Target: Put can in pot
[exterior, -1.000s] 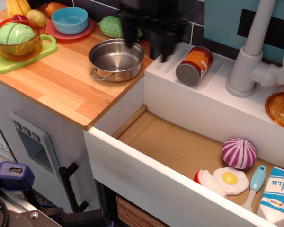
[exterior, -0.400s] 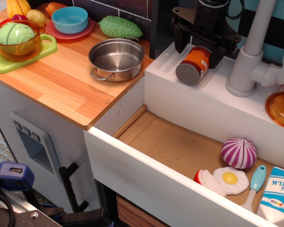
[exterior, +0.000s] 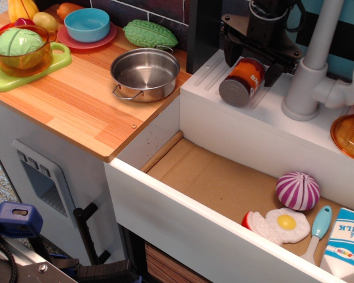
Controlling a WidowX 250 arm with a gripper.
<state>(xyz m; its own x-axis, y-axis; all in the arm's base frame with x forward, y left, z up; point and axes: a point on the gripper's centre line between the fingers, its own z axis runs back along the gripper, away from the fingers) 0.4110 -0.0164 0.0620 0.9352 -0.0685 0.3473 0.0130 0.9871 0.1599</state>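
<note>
The can [exterior: 243, 81] lies on its side on the white sink ledge, orange and red label up, grey end facing me. My black gripper [exterior: 252, 59] hangs over its far end with fingers open, one on each side of the can; I cannot see them touching it. The shiny steel pot [exterior: 145, 73] stands empty on the wooden counter to the left of the can.
A white tap [exterior: 310, 76] stands just right of the gripper. A green gourd [exterior: 150, 33], blue bowl on a pink plate [exterior: 87, 25] and amber bowl with cabbage [exterior: 20, 50] sit behind and left of the pot. The sink [exterior: 218, 183] holds an onion, egg, spatula and milk carton.
The gripper has swung right from above the pot's edge to the can and come down, now straddling the can's far end. The can and pot have not moved.
</note>
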